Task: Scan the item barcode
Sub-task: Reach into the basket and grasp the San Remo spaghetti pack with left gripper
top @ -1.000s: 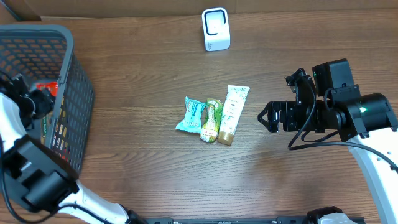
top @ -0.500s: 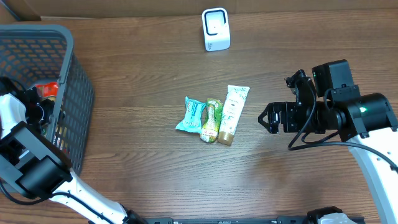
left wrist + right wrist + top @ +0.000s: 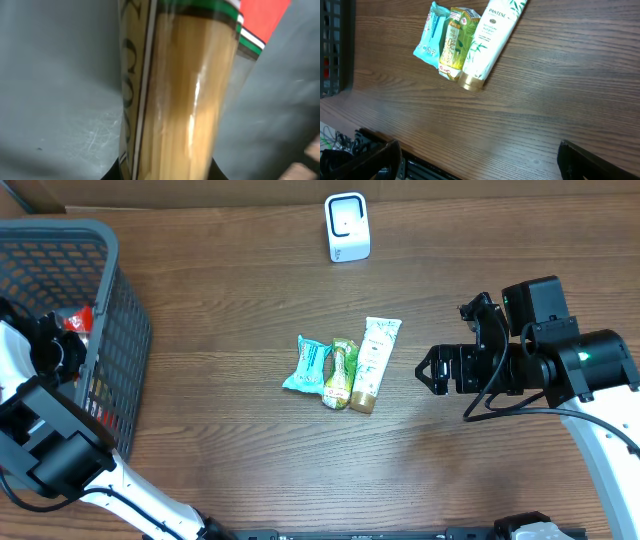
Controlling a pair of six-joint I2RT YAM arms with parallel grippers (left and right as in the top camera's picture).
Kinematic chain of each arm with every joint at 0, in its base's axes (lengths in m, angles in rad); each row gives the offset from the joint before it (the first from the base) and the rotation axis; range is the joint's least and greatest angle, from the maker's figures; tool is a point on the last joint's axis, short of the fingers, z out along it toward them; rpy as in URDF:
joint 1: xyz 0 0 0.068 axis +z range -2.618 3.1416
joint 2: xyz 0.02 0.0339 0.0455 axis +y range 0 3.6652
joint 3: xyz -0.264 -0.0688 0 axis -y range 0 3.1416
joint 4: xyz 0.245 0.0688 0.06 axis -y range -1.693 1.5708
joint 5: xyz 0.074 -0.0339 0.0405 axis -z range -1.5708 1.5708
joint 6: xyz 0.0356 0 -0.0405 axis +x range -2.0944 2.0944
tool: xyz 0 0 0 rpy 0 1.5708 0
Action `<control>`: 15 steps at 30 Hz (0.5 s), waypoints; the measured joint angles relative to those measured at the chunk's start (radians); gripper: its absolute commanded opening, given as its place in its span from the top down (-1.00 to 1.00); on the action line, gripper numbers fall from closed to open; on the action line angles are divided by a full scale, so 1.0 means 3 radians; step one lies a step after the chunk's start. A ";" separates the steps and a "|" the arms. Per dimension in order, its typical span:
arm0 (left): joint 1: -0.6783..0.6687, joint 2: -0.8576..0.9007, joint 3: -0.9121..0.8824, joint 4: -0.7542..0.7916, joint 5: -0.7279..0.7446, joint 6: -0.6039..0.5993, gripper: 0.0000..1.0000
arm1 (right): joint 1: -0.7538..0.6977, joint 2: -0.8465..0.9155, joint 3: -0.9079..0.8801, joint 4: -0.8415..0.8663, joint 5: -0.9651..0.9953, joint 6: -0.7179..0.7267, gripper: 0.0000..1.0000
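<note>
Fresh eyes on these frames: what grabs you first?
The left wrist view is filled by a yellow pack with the jaws of the left gripper against both its sides, inside the dark basket at far left. At centre lie a teal packet, a green packet and a Pantene tube side by side, the open right gripper beside them.

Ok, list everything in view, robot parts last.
basket: one, dark grey mesh, table's left end
scanner: one, white, far centre
teal packet: one, teal, table centre, leftmost of three
green-yellow packet: one, middle of the three
Pantene tube: one, white with gold cap, rightmost
tan pack: one, tan with red, green and white label, at the basket
table: one, brown wood
left gripper: one, grey fingers, shut on the tan pack
right gripper: one, black, open, right of the tube
</note>
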State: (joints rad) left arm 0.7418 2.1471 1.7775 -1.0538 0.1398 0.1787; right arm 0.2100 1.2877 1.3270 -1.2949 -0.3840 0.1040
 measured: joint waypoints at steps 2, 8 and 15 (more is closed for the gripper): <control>0.0000 -0.0019 0.0135 -0.0022 0.0095 -0.0024 0.92 | 0.0000 0.0000 0.0000 -0.0001 -0.0001 0.0000 -1.00; -0.0003 -0.0458 0.0477 -0.0072 0.0240 -0.0198 0.92 | 0.0001 0.0000 0.0000 0.0001 0.0000 0.0001 -1.00; -0.0003 -0.1217 0.0941 -0.0083 0.0580 -0.0375 0.92 | 0.0000 0.0000 0.0000 -0.0041 0.0001 0.0001 -1.00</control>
State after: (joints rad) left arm 0.7410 1.7821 2.0598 -1.0786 0.3138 0.0662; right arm 0.2100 1.2877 1.3270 -1.3071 -0.3836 0.1043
